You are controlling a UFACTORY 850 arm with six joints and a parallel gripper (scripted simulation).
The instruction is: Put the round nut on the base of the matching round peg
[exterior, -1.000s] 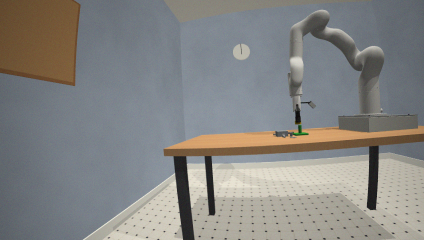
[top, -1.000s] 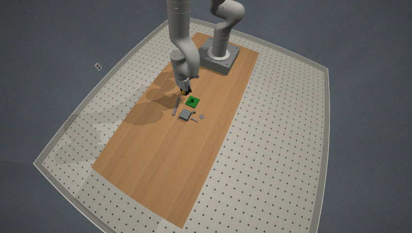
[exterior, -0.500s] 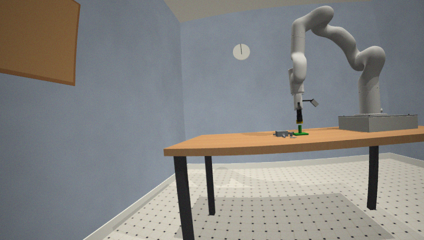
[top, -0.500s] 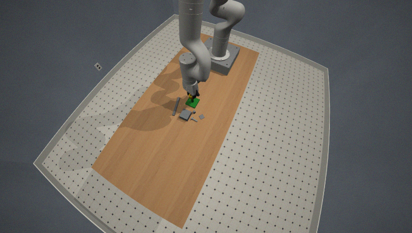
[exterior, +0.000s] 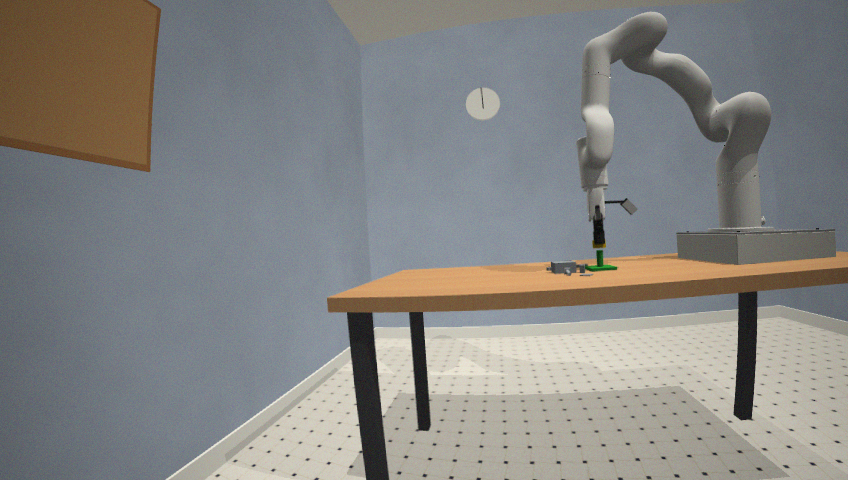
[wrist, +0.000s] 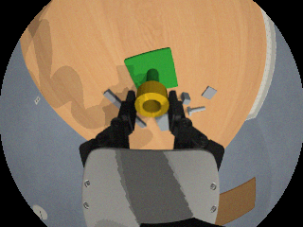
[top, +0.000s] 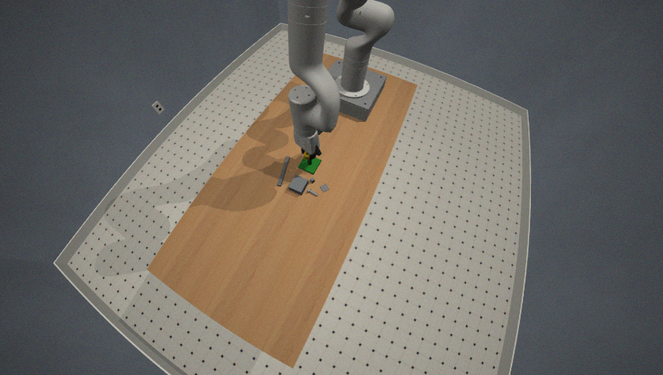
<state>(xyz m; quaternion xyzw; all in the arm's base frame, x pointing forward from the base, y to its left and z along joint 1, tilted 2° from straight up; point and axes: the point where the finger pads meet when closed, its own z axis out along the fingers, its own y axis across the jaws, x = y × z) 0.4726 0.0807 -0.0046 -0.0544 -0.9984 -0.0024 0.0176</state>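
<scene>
Directly above the green peg (wrist: 151,76), the end effector (wrist: 151,109) grips the yellow round nut (wrist: 151,102) between half-closed fingers.

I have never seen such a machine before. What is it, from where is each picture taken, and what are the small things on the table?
It is a robot arm bolted to a grey block on a wooden table. One picture looks down from above, one from the side of the room, one from a camera at the arm's wrist. Its gripper is shut on a yellow round nut, held just above a green peg standing on a green base. Nearby lie grey parts: a bar, a block and smaller pieces.
</scene>
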